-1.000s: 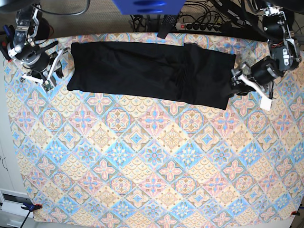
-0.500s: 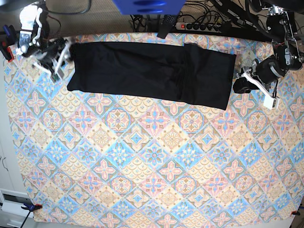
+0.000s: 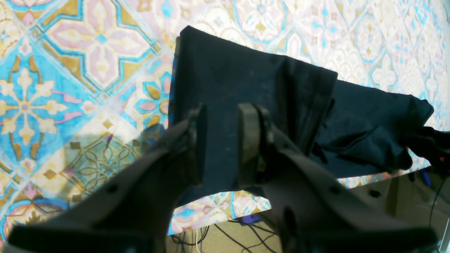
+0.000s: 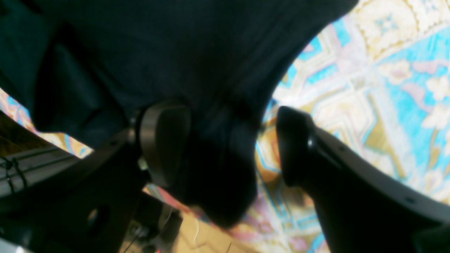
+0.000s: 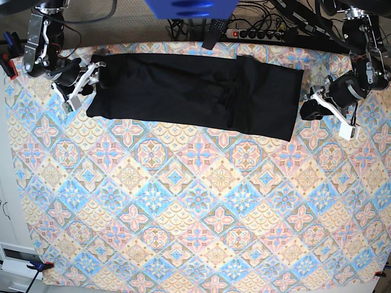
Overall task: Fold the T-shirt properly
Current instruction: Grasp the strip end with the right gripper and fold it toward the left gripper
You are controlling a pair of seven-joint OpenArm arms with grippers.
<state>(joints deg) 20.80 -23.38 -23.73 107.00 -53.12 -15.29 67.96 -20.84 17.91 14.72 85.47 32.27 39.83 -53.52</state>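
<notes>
A plain black cloth T-shirt lies folded lengthwise across the patterned worktop. Left hand is narrowly parted above its edge; right hand is spread wide at the opposite end.

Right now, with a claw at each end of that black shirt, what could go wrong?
The right gripper is open at the T-shirt corner and may catch only the top layer. The left gripper hangs just off the other end, so an uneven pull could skew the fold or bunch the patterned tablecloth.
</notes>
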